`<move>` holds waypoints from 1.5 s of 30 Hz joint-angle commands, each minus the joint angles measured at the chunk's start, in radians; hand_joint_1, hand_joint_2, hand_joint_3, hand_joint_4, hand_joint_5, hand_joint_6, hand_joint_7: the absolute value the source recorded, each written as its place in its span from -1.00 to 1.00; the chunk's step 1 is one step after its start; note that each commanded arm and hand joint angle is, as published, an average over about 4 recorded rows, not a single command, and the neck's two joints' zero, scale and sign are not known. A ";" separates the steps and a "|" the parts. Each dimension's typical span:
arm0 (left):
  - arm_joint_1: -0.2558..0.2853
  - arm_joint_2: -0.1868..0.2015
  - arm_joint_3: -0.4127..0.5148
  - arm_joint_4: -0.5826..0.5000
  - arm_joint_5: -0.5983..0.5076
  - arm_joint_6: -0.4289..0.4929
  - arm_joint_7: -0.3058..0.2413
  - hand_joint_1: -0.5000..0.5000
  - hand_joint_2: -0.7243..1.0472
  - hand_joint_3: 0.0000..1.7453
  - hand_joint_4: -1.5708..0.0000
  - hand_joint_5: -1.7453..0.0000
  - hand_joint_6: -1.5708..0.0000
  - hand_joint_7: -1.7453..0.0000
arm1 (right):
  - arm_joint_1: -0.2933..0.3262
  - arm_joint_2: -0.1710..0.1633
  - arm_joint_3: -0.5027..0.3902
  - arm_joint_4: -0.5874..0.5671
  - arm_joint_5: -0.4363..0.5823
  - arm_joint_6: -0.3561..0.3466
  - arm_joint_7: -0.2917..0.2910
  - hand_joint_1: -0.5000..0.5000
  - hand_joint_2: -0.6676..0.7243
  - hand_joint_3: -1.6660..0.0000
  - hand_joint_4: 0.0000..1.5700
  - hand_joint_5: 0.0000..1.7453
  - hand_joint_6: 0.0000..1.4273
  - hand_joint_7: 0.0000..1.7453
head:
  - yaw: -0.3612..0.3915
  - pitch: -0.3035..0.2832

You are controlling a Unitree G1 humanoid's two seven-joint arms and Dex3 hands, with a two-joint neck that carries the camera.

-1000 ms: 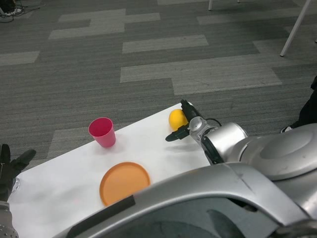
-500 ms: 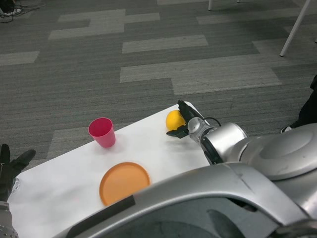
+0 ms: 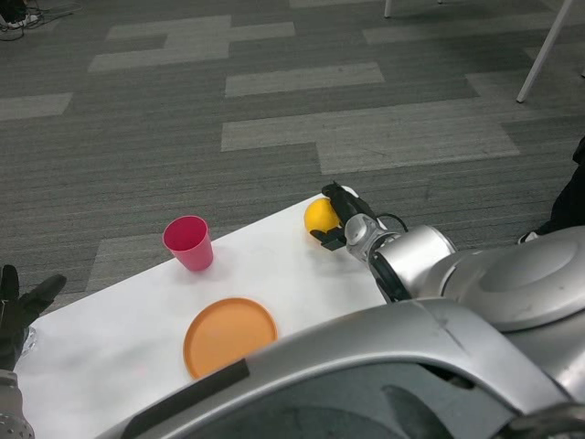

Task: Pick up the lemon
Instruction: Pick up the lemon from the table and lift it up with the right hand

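Observation:
The yellow lemon (image 3: 320,214) is at the far right corner of the white table (image 3: 128,329). My right hand (image 3: 343,219) grips it from the right, black fingers wrapped over its top and under its near side. Whether the lemon still touches the table I cannot tell. My left hand (image 3: 18,306) waits at the table's left edge, fingers spread, holding nothing.
A pink cup (image 3: 188,243) stands upright left of the lemon. An orange plate (image 3: 229,336) lies in front of the cup, nearer to me. Grey carpet floor lies beyond the table's far edge. White legs (image 3: 546,50) of some furniture stand at the upper right.
The right hand's fingers have closed around the lemon, and hand and lemon have shifted slightly up and to the left. The left hand has stayed put.

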 commanded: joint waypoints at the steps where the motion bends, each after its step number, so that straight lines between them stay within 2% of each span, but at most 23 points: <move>1: -0.005 0.002 0.004 0.000 -0.001 -0.001 0.002 1.00 1.00 -0.90 0.95 1.00 1.00 1.00 | -0.024 0.004 0.005 -0.012 0.000 0.003 -0.012 -0.83 -0.84 -0.12 -1.00 1.00 -0.56 0.00 | 0.000 0.000; 2: -0.005 0.002 0.004 0.000 -0.001 -0.001 0.002 1.00 1.00 -0.90 0.95 1.00 1.00 1.00 | -0.024 0.004 0.005 -0.012 0.001 0.004 -0.012 -0.83 -0.84 -0.14 -1.00 1.00 -0.49 0.06 | 0.000 0.000; 8: -0.004 0.002 0.006 0.000 -0.001 -0.001 0.002 1.00 1.00 -0.90 0.95 1.00 1.00 1.00 | -0.025 0.004 0.004 -0.012 0.001 0.006 -0.012 -0.83 -0.84 -0.29 -1.00 1.00 -0.29 0.12 | 0.005 -0.003; 12: -0.004 0.002 0.007 0.000 -0.001 -0.001 0.002 1.00 1.00 -0.90 0.95 1.00 1.00 1.00 | -0.024 0.004 0.004 -0.012 0.002 0.006 -0.012 -0.83 -0.82 -0.33 -0.96 1.00 0.11 0.48 | 0.004 -0.002; 13: -0.004 0.002 0.007 0.000 -0.001 -0.001 0.002 1.00 1.00 -0.90 0.95 1.00 1.00 1.00 | -0.024 0.004 0.004 -0.012 0.002 0.006 -0.012 -0.83 -0.82 -0.33 -0.96 1.00 0.16 0.52 | 0.004 -0.002; 17: -0.004 0.002 0.007 0.000 -0.001 -0.001 0.002 1.00 1.00 -0.90 0.98 1.00 1.00 1.00 | -0.023 0.004 0.001 -0.012 0.004 0.006 -0.012 -0.79 -0.84 -0.48 -0.89 1.00 0.29 0.52 | 0.006 -0.003; 19: -0.004 0.002 0.007 0.000 -0.001 -0.001 0.002 1.00 1.00 -0.90 0.95 1.00 1.00 1.00 | -0.018 0.004 0.000 -0.013 0.005 0.005 -0.012 -0.75 -0.84 -0.52 -0.84 1.00 0.29 0.52 | 0.006 -0.004; 22: -0.003 0.002 0.007 -0.001 -0.001 -0.001 0.002 1.00 1.00 -0.90 0.95 1.00 1.00 1.00 | 0.001 0.004 0.001 -0.034 0.004 0.003 -0.012 -0.75 -0.86 -0.48 -0.84 1.00 0.28 0.52 | 0.007 -0.002; 32: 0.001 0.002 0.009 -0.003 -0.001 -0.001 0.002 1.00 1.00 -0.90 0.95 1.00 1.00 1.00 | 0.119 0.005 -0.015 -0.221 0.028 -0.022 -0.012 -0.75 -0.91 -0.43 -0.88 1.00 0.10 0.58 | 0.007 -0.001; 38: 0.001 0.002 0.009 -0.003 -0.001 -0.001 0.001 1.00 1.00 -0.90 0.95 1.00 1.00 1.00 | 0.184 0.006 -0.016 -0.297 0.081 -0.108 0.002 -0.75 -0.91 -0.43 -0.92 1.00 0.01 0.58 | 0.013 0.003; 43: 0.001 0.002 0.009 -0.003 -0.001 -0.001 0.001 1.00 1.00 -0.90 0.95 1.00 1.00 1.00 | 0.220 0.009 -0.012 -0.319 0.142 -0.186 0.048 -0.75 -0.91 -0.43 -0.93 1.00 -0.04 0.52 | 0.022 0.003; 45: 0.002 0.002 0.009 -0.003 -0.001 -0.002 0.001 1.00 1.00 -0.90 0.95 1.00 1.00 1.00 | 0.235 0.013 -0.010 -0.325 0.186 -0.233 0.087 -0.75 -0.91 -0.43 -0.95 1.00 -0.06 0.52 | 0.027 0.002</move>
